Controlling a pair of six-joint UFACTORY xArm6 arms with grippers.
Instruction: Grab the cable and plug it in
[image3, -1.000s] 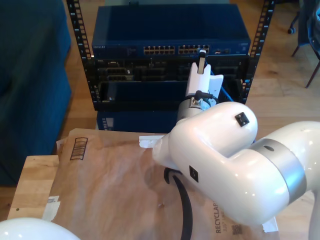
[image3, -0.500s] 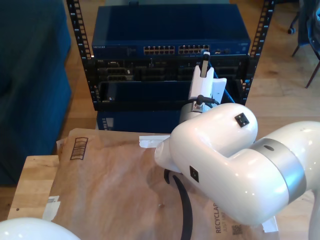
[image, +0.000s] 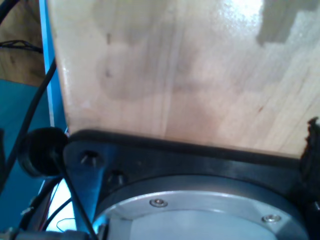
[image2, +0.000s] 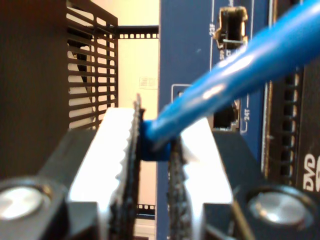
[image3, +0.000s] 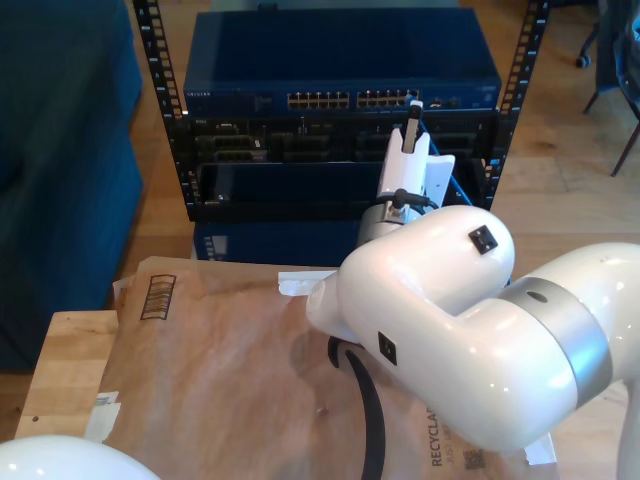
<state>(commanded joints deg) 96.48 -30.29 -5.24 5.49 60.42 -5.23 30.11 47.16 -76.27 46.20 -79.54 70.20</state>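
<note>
Second wrist view: fingers (image2: 120, 165) apparently clamp cable (image2: 235, 70).

This looks like an office or lab set up for network work. A black perforated-rail equipment rack (image3: 152, 90) holds a dark-blue network switch with rows of ports (image3: 340, 62), standing on a light wooden plank floor (image3: 565, 150). Just before it, a pale wooden worktop (image3: 65, 365) is covered by brown packing paper (image3: 220, 370).

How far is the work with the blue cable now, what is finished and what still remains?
Done: the cable is grabbed; my second pincer is shut on its end. In hand: that pincer is held up at the port row of the blue switch in the rack. Left: seating the plug; the pictures do not show it in a port. My first pincer holds nothing I can see.
</note>
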